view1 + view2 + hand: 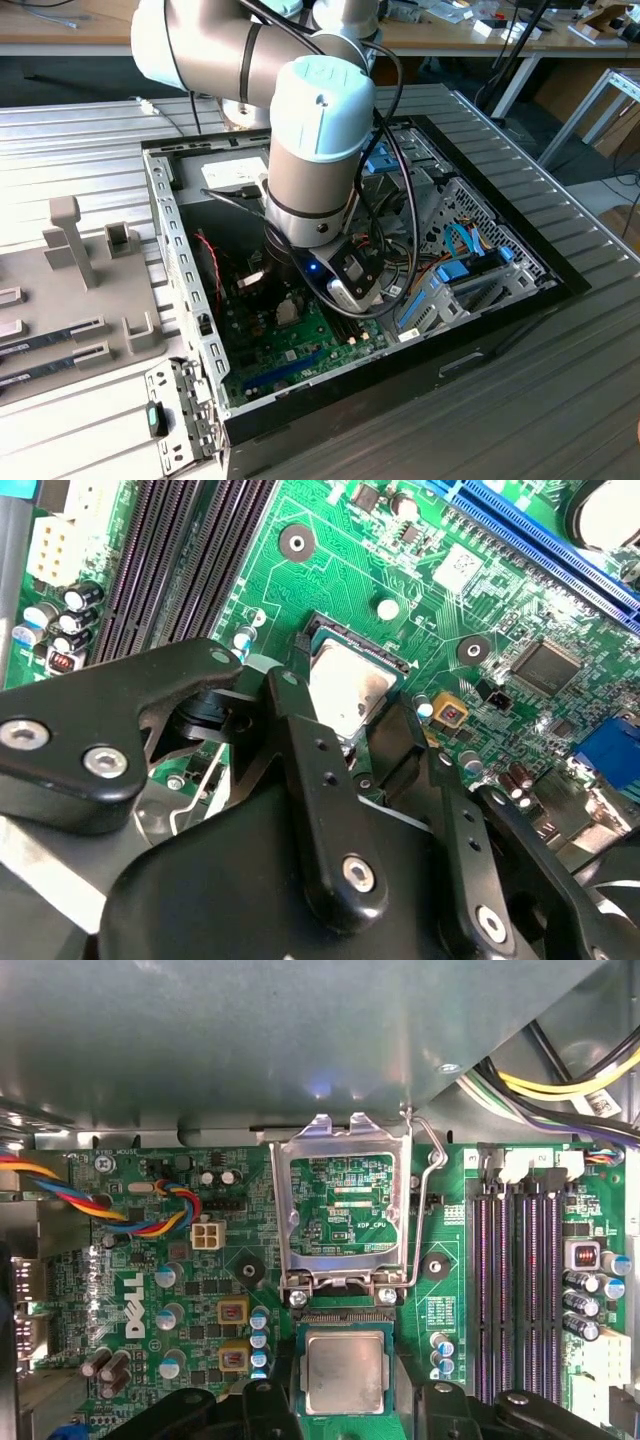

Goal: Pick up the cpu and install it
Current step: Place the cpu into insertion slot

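The cpu (345, 1368) is a small grey-silver square with a thin green rim. It lies level in the open socket on the green motherboard (200, 1290). In both wrist views my gripper (345, 1392) straddles it, with black fingers (275, 1405) hard against two opposite edges, so it looks shut on the chip. The second wrist view shows the cpu (345, 685) inside the dark socket frame, just past the gripper (345, 720) linkages. In the exterior view the arm (310, 150) reaches down into the open computer case (190, 260).
The socket's metal load plate (345, 1140) stands swung open beside the cpu, with its wire lever (437, 1190) raised. Black memory slots (515, 1280) run along one side and coloured cables (150, 1210) along the other. A grey holder tray (60, 300) lies at the exterior view's left.
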